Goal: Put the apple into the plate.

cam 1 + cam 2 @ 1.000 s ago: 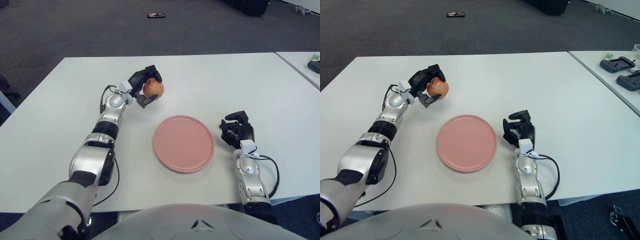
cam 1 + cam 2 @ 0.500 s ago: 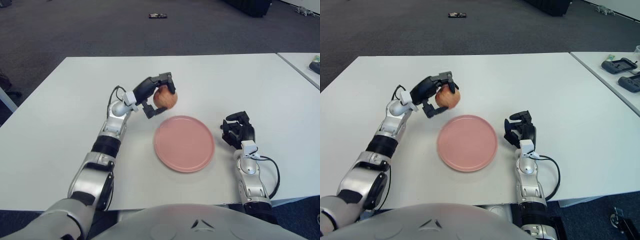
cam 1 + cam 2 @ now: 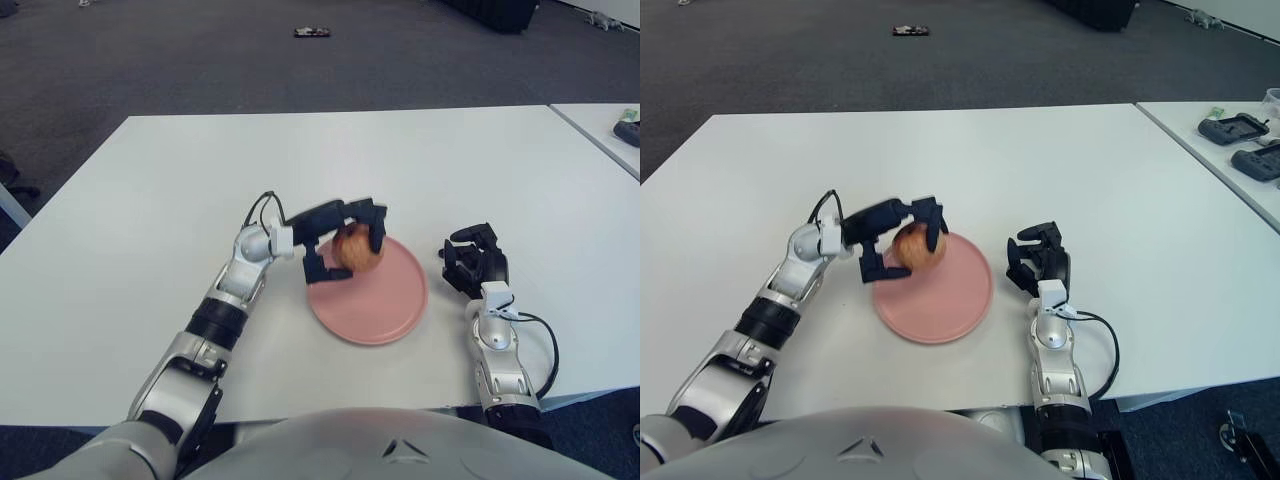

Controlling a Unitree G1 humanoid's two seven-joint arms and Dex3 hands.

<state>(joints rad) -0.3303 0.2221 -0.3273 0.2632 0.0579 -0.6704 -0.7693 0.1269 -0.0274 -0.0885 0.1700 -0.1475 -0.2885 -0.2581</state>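
A reddish-yellow apple (image 3: pixel 358 248) is held over the far-left part of the pink plate (image 3: pixel 385 305), close to its surface; I cannot tell whether it touches. My left hand (image 3: pixel 342 240) is shut on the apple, its dark fingers wrapped over the top and under the left side. In the right eye view the same apple (image 3: pixel 918 246) sits in the left hand (image 3: pixel 902 241) above the plate (image 3: pixel 950 303). My right hand (image 3: pixel 474 262) shows to the right of the plate, idle.
The white table (image 3: pixel 150 180) spreads wide around the plate. A second table (image 3: pixel 1230 150) at the far right carries dark controllers (image 3: pixel 1238 128). A small dark object (image 3: pixel 313 32) lies on the grey carpet beyond.
My left hand carried the apple right and toward me, from the table's left-centre down to just over the plate. The right hand stayed still.
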